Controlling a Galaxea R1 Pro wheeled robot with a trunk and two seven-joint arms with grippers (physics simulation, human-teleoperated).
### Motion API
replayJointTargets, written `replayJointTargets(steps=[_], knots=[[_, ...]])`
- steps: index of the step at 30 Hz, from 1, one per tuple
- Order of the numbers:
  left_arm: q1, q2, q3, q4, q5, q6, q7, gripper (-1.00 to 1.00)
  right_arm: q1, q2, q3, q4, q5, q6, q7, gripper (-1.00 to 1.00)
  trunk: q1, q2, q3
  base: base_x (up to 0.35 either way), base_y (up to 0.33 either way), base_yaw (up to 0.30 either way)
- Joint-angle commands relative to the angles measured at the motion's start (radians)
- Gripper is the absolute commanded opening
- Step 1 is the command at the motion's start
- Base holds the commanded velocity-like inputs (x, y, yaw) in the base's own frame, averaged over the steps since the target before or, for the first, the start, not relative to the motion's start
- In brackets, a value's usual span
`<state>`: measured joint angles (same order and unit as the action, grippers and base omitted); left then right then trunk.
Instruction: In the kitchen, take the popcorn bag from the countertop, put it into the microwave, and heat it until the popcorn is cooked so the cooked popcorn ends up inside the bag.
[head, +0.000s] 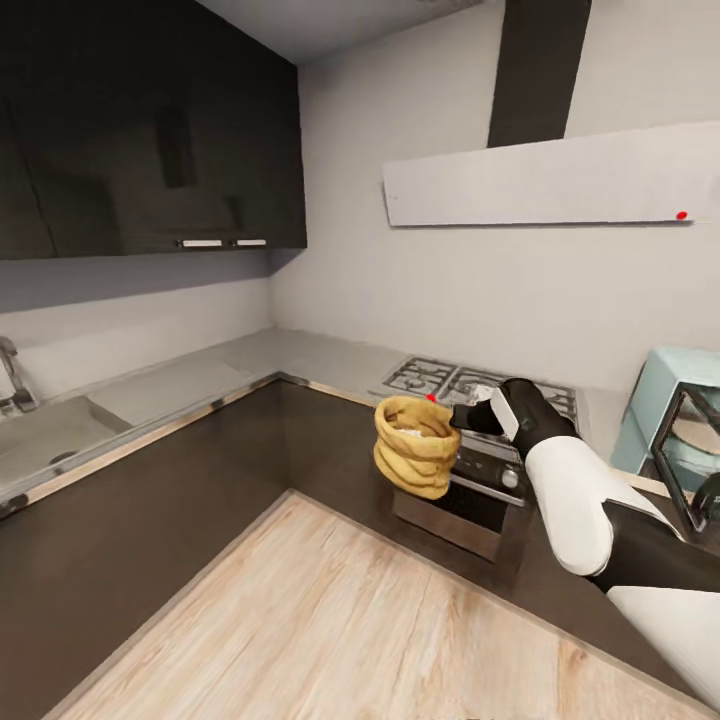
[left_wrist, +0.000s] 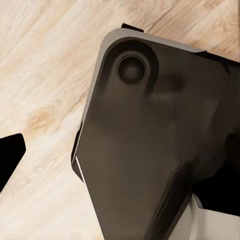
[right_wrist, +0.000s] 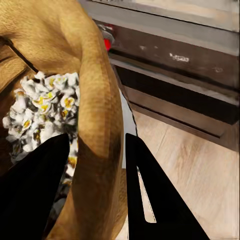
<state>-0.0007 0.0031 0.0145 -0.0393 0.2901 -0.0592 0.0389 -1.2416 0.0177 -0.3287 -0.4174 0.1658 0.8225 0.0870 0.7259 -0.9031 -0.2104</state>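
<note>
My right gripper (head: 458, 418) is shut on the rolled rim of the tan popcorn bag (head: 415, 445) and holds it upright in the air, in front of the black oven. In the right wrist view the bag's wall (right_wrist: 95, 100) runs between the two black fingers (right_wrist: 150, 190), and white and yellow popcorn (right_wrist: 45, 105) fills the inside. The pale blue microwave (head: 655, 400) stands on the steel countertop (head: 300, 355) at the far right, its dark glass door (head: 690, 450) swung open. In the left wrist view one dark fingertip (left_wrist: 11, 154) shows over the wooden floor beside the robot's dark body.
A gas hob (head: 440, 378) lies behind the bag, above the oven (head: 470, 490). A white flat hood (head: 540, 180) hangs over it. A sink with tap (head: 40, 435) sits at the far left under dark wall cabinets (head: 150, 130). Wooden floor (head: 330, 620) spreads in front.
</note>
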Motion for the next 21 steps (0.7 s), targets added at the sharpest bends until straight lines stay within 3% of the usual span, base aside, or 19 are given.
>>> replayJointTargets(steps=[1,3,6,21], knots=[[0.000,0.000,0.002,-0.001,0.004,-0.002,0.002,1.00,-0.001,-0.001,-0.008,-0.001,0.009,0.004,0.008,-1.00,0.000,-0.001,-0.001,0.000,0.000,-0.282],[0.000,0.000,0.002,-0.001,0.005,-0.002,0.002,1.00,-0.001,-0.002,-0.007,-0.001,0.009,0.004,0.008,-1.00,0.000,-0.001,0.000,0.000,0.000,-0.282],[-0.001,-0.001,0.002,-0.001,0.004,-0.002,0.002,1.00,-0.001,-0.003,-0.009,-0.003,0.013,0.071,0.008,-1.00,0.000,-0.001,0.001,0.000,0.000,-0.283],[0.000,-0.002,0.004,-0.001,0.003,-0.004,0.002,1.00,-0.001,-0.015,-0.007,-0.002,0.014,0.075,0.008,-1.00,0.000,-0.001,0.006,0.000,0.000,-0.282]])
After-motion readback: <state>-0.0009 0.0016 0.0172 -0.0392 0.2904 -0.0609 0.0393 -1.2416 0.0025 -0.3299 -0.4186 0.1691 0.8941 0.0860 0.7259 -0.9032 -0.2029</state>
